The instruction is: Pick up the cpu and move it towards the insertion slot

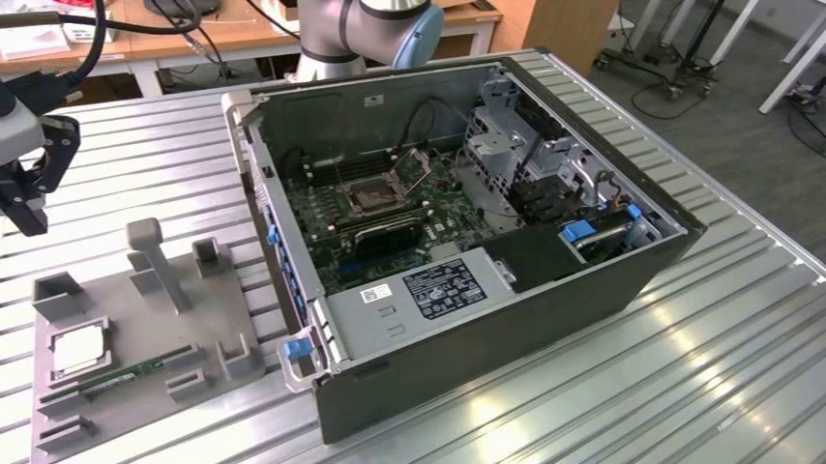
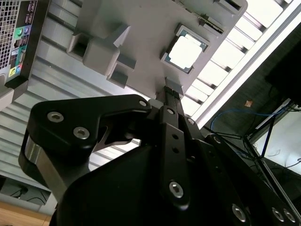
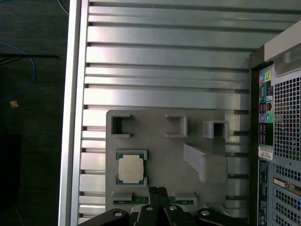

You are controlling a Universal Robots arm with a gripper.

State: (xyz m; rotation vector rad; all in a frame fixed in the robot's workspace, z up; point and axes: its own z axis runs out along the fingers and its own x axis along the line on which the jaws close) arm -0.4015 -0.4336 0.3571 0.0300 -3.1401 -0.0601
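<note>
Silver-grey square cpu (image 3: pixel 130 169) flat in pale grey fixture tray (image 3: pixel 160 146) — black gripper (image 3: pixel 158 190) hangs above, offset sideways, jaws closed, empty

The cpu (image 3: pixel 130 168), a thin square chip with a silver-grey top and pale rim, lies flat and untouched in a grey holder plate (image 3: pixel 160 146), beneath the gripper (image 3: pixel 158 190) and just beside its tips. The insertion slot (image 1: pixel 381 196), a dark silver-framed square socket, sits well apart from the gripper.
</note>
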